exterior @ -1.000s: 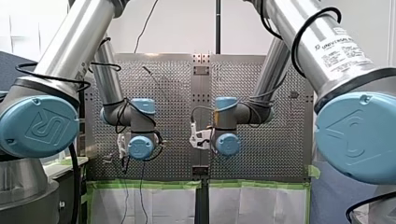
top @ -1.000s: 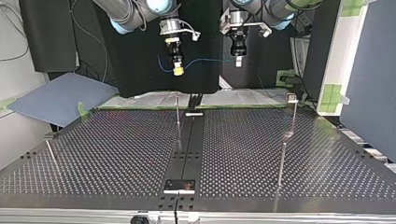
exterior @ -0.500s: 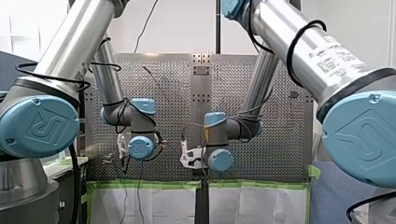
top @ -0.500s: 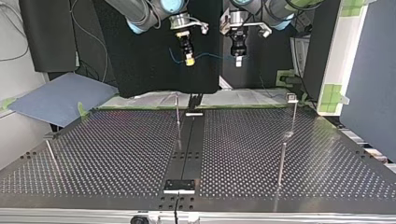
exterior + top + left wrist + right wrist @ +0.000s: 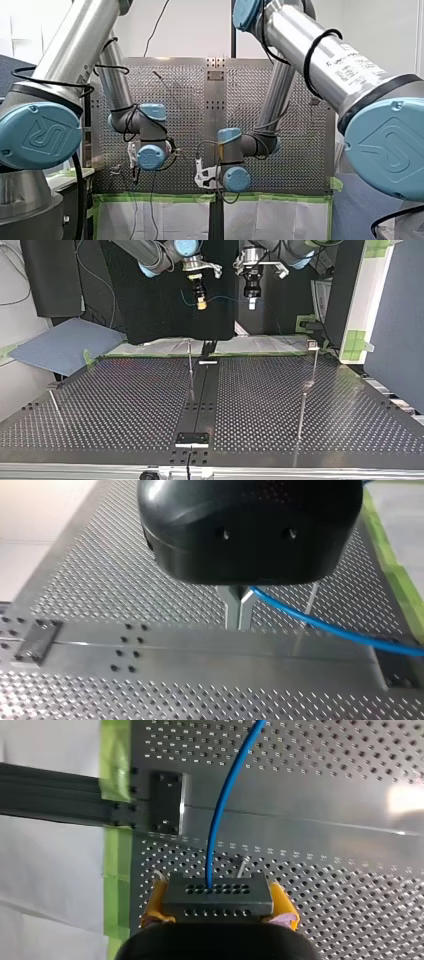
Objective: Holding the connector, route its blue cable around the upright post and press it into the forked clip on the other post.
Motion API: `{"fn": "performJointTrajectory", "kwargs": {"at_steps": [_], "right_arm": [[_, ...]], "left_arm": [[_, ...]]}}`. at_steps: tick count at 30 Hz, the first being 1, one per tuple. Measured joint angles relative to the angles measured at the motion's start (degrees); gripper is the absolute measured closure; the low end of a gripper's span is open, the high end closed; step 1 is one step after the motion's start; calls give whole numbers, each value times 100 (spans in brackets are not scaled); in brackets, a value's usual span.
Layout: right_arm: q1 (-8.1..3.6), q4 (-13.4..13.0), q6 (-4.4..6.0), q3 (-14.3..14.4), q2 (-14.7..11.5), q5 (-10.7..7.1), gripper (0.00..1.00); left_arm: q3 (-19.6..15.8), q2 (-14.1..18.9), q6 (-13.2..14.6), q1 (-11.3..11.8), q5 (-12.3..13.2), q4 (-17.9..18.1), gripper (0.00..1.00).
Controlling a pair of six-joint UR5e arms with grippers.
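Beside L end effector point(image 5: 238, 622): cable point(image 5: 320, 625), post point(image 5: 311, 597).

**Arm posture, front and wrist views.** My left arm point(image 5: 116, 85) is reaching forward, and its blue-capped wrist point(image 5: 151, 156) is sitting left of centre in the front view. My right arm point(image 5: 277, 90) is angling towards the centre line, and its wrist point(image 5: 235, 178) is hanging lower in that view. My left gripper point(image 5: 239, 616) is pointing forward and pressing its metal fingers point(image 5: 232, 611) together on the blue cable point(image 5: 320, 627). My right gripper point(image 5: 218, 909) is clamping the connector point(image 5: 218, 892) between its yellow pads point(image 5: 283, 902).
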Motion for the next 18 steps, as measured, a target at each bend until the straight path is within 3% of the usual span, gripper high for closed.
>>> {"fn": "performJointTrajectory", "kwargs": {"at_steps": [5, 13, 18], "right_arm": [[2, 164, 239, -36, -233, -63, 100], [-72, 335, 623, -122, -629, -124, 100], [-108, 500, 701, -132, -884, -131, 100]], "left_arm": [[-1, 249, -191, 5, 73, -216, 100], [20, 636, -483, 35, -84, -563, 100], [124, 897, -516, 62, -226, -744, 100]]}}
